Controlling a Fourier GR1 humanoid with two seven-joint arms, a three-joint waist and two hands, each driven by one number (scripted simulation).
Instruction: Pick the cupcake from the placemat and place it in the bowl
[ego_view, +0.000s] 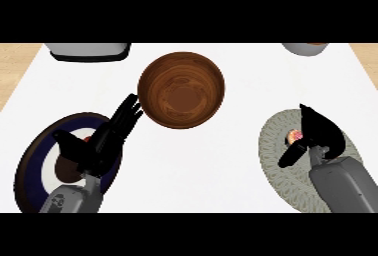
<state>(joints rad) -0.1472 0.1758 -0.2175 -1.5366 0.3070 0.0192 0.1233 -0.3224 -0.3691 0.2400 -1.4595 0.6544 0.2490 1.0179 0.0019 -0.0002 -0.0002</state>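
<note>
My right hand (319, 134) is open over the cupcake (295, 135), not yet lifted off the grey placemat (284, 175), right of the wooden bowl (181, 90). My left hand (111, 132) rests open, left of the bowl. Grasp, lift and placement remain.

Right robot hand (319, 134) over cupcake (295, 136) on placemat (284, 172)

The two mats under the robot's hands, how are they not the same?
The left mat is dark blue with a brown rim and a white middle; the right mat is grey and speckled. The right mat holds the cupcake, under the right hand; the open left hand hangs over the left mat. Both are round.
</note>
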